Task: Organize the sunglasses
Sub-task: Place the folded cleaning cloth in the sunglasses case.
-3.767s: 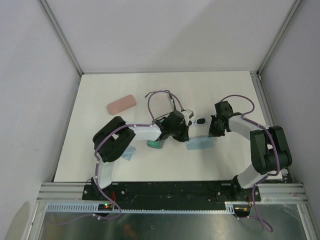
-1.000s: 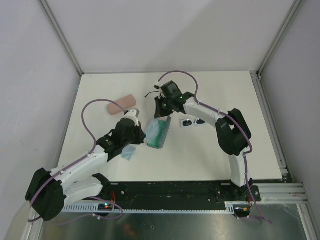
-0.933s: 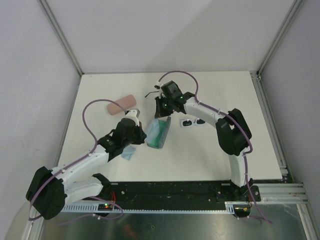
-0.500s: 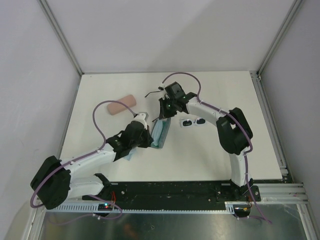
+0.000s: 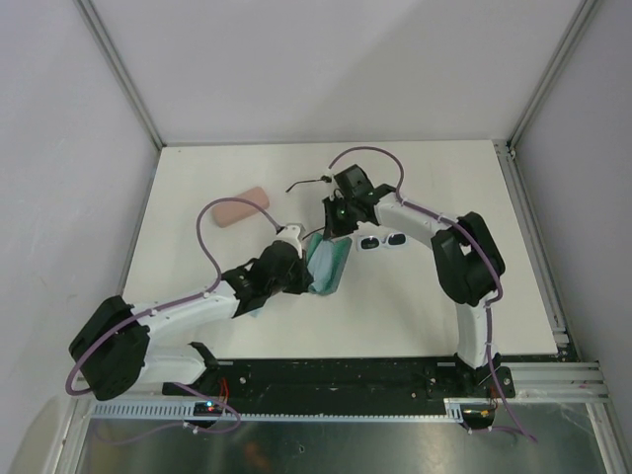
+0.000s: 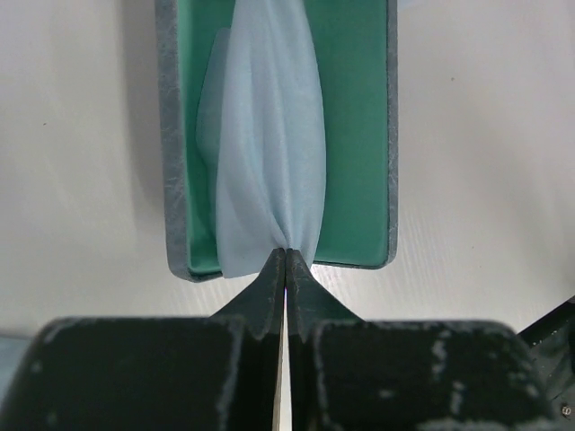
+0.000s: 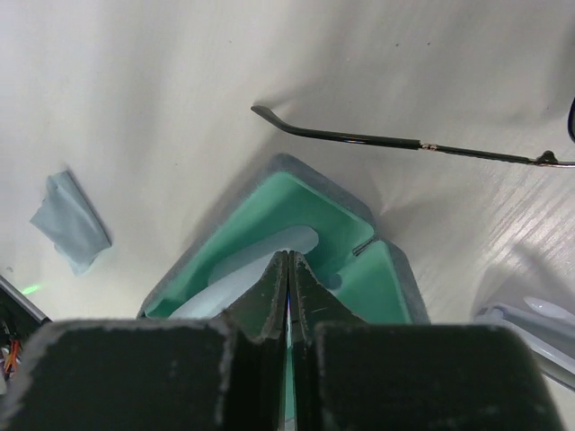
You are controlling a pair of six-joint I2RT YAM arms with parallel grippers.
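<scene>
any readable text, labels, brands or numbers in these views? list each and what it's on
None: no text, label, brand or number can be read in any view.
The open grey case, light-blue cloth, pink case, white-framed sunglasses and wire-framed sunglasses show no print.

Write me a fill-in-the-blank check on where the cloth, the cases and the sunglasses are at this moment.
The left gripper pinches a light-blue cloth lying in the open case, whose lining is ____.
The closed case farther left is ____.
The white sunglasses and the black wire-framed sunglasses both lie outside the open case, on the ____.
Missing words: green; pink; table.
</scene>
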